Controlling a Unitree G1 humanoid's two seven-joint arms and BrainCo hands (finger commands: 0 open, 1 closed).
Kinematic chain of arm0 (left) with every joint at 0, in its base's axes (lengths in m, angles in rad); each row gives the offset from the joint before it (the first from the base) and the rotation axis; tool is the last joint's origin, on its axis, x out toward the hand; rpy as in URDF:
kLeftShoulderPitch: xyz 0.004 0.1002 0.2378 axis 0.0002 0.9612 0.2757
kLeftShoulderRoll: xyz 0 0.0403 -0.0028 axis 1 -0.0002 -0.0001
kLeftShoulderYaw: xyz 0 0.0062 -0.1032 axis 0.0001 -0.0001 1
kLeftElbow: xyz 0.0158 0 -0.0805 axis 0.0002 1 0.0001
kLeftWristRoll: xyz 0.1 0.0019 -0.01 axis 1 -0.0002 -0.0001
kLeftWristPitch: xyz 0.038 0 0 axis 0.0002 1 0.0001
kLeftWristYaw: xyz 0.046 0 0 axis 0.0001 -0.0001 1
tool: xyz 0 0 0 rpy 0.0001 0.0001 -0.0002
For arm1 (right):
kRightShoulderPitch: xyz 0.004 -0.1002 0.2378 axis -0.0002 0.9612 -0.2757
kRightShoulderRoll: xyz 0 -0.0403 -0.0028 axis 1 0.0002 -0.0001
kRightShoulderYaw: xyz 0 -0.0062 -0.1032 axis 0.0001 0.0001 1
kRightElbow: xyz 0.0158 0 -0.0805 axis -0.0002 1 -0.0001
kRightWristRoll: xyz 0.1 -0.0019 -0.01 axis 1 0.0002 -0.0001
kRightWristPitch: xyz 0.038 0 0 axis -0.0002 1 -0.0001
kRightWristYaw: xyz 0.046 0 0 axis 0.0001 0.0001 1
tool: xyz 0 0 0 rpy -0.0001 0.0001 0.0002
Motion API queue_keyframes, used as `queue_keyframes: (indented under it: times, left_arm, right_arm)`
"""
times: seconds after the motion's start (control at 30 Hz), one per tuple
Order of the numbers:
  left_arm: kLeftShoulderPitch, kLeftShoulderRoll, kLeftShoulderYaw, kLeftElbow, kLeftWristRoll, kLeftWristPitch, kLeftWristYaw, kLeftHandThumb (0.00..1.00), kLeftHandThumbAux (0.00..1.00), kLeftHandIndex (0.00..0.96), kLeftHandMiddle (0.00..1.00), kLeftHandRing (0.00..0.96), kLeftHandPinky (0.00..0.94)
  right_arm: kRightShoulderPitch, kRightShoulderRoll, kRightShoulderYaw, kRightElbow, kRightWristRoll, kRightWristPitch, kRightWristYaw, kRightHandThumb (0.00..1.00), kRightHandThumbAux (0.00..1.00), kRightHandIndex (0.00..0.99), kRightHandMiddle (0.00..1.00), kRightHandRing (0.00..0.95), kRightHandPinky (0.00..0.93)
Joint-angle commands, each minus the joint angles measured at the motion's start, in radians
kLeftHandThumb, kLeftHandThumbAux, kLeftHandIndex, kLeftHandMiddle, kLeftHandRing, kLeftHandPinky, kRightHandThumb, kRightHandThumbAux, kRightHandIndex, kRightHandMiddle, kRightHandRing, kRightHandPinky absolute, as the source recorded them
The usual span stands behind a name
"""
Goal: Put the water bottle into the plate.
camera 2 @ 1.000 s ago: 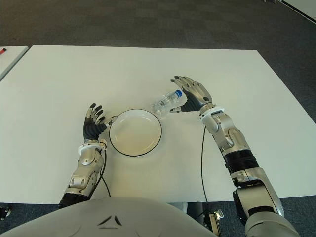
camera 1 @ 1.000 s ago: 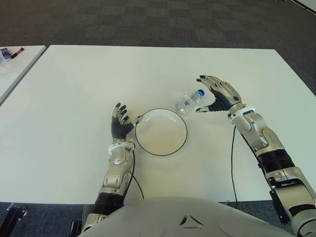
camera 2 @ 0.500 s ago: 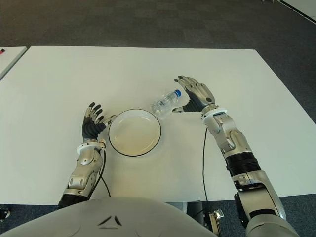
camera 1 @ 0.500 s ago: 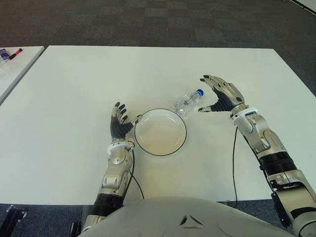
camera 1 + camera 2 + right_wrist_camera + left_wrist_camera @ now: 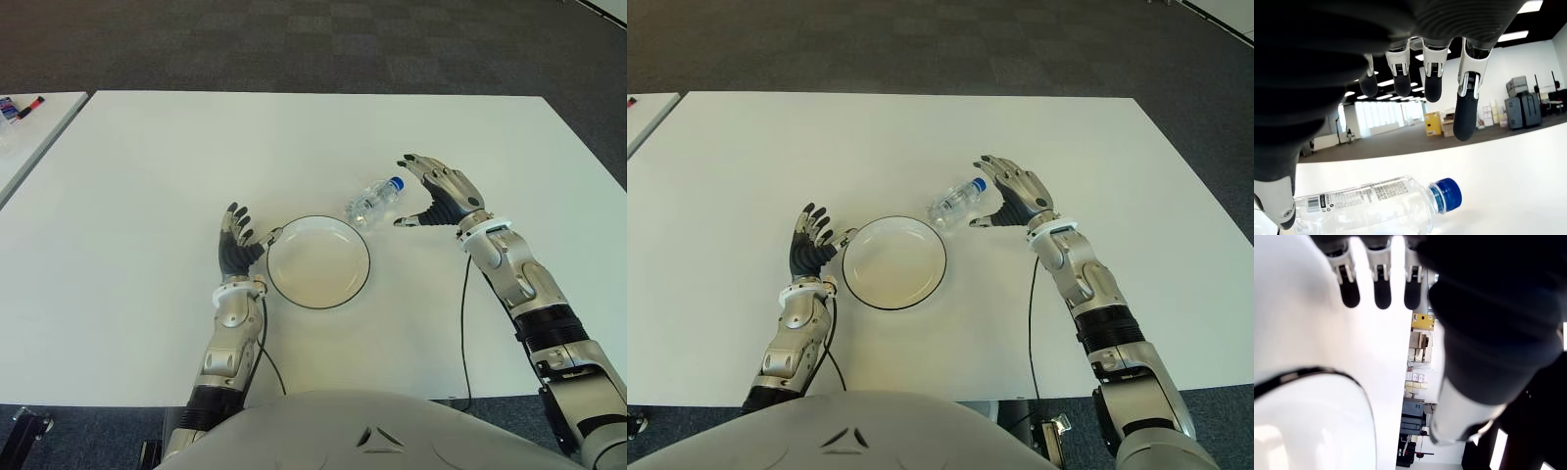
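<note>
Water bottle [image 5: 374,200] lies on its side on the white table [image 5: 147,176], just beyond the far-right rim of the plate [image 5: 318,262], blue cap pointing far-right, base end close to the rim; whether it touches the rim cannot be told. Plate holds nothing. Right hand [image 5: 439,191] hovers to the right of the cap end, fingers spread and curved over, thumb low near the table, holding nothing; right wrist view shows fingertips [image 5: 1466,117] above the bottle with clear space between. Left hand [image 5: 238,245] shows just left of the plate, fingers open, empty, idle. Step in hand, as judged: reach and grasp. To do it well, bring the palm left over the bottle's label section, not the cap, so the grip sits near its middle and the bottle does not swing. Close fingers on the far side and thumb on the near side, across the long axis; a round bottle lying flat will likely roll if nudged from one side. Lift clear of the rim before carrying near-left.
</note>
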Motion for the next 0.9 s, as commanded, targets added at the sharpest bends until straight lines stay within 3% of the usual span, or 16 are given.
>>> queue_keyframes:
  times: [0.03, 0.5, 0.9]
  left_arm:
    - [0.003, -0.072, 0.006, 0.001, -0.001, 0.022, 0.0, 0.0, 0.963, 0.068, 0.133, 0.127, 0.159]
    - [-0.004, -0.073, 0.005, 0.006, 0.002, 0.026, 0.002, 0.0, 0.964, 0.061, 0.127, 0.12, 0.155]
    - [-0.009, -0.08, 0.006, 0.008, -0.001, 0.031, 0.005, 0.0, 0.963, 0.06, 0.122, 0.116, 0.151]
  right_arm:
    - [-0.002, 0.0, 0.014, 0.028, -0.001, -0.008, 0.003, 0.534, 0.629, 0.0, 0.0, 0.08, 0.39]
    - [-0.032, -0.006, 0.029, 0.08, -0.007, -0.042, -0.021, 0.509, 0.628, 0.0, 0.0, 0.074, 0.315]
    - [-0.051, -0.005, 0.033, 0.108, 0.001, -0.07, -0.027, 0.586, 0.6, 0.0, 0.0, 0.061, 0.403]
